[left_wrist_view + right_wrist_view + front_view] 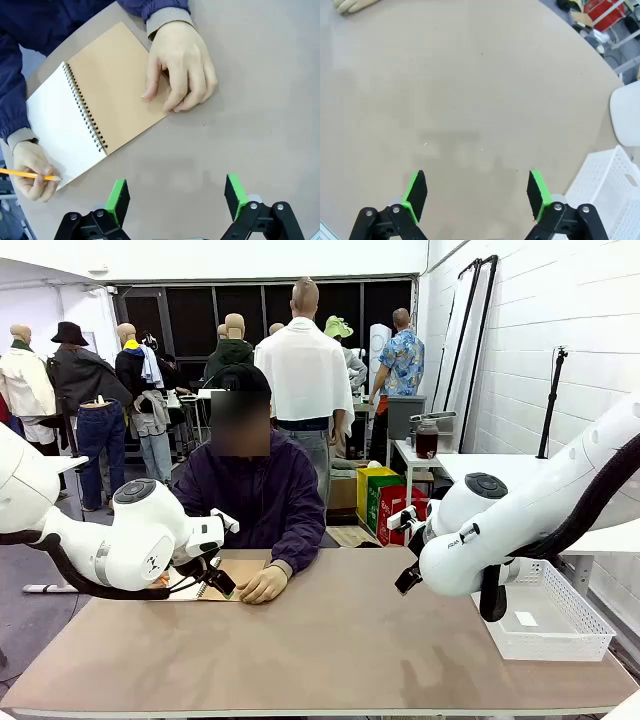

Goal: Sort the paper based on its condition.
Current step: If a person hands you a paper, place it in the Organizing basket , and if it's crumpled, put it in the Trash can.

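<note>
The paper (60,125), a plain white smooth sheet, lies flat against the open notebook's (117,85) spiral

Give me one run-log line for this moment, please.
left claw open, over table by notebook | right claw open, over table | hand holds pencil at page | other hand on cover

A bare brown counter (330,640) spreads across the front view. Toward its 10 o'clock lies an open spiral-bound notebook (115,95), with a brown card cover and a blank white page on either side of the wire spine. A yellow pencil (10,171) points at the page's corner, at 8 o'clock in the left wrist view. A white perforated basket (555,645) stands at the counter's 3 o'clock edge. A person in a dark purple jacket (285,500) sits at 12 o'clock.
</note>
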Action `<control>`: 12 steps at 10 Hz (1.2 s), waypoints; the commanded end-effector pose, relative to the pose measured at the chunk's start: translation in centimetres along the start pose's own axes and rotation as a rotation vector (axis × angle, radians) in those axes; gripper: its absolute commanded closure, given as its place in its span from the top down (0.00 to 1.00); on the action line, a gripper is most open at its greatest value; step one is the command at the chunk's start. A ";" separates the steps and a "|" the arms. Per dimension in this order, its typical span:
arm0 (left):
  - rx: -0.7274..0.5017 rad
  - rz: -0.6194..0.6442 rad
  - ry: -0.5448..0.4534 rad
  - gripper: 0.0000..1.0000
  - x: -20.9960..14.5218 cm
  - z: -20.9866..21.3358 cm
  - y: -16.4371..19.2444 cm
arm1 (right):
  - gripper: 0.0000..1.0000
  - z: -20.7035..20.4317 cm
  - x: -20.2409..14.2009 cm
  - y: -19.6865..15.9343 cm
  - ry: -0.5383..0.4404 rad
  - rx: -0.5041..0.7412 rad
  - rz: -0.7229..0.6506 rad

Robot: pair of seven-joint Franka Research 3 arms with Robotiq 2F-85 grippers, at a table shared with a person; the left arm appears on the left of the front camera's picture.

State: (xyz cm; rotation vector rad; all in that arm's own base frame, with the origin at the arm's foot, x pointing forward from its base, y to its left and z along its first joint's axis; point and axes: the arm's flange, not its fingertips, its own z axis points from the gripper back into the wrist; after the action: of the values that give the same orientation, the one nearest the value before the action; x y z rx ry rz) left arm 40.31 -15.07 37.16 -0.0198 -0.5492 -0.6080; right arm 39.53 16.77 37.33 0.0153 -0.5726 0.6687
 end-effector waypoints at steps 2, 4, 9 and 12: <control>0.000 0.000 0.000 1.00 0.0 0.0 0.0 | 1.00 0.0 0.0 0.0 0.000 0.000 0.000; 0.000 0.000 0.000 1.00 0.0 0.0 0.0 | 1.00 0.0 0.0 0.0 0.000 0.000 0.000; 0.000 0.000 0.000 1.00 0.0 0.0 0.0 | 1.00 0.0 0.0 0.0 0.000 0.000 0.000; 0.000 0.000 0.000 1.00 0.0 0.0 0.0 | 1.00 0.0 0.0 0.0 0.000 0.000 0.000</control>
State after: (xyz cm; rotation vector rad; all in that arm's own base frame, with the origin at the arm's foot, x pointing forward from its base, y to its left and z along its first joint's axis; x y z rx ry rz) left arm 40.26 -15.20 37.16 -0.0191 -0.5493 -0.6113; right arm 39.53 16.79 37.33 0.0144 -0.5727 0.6704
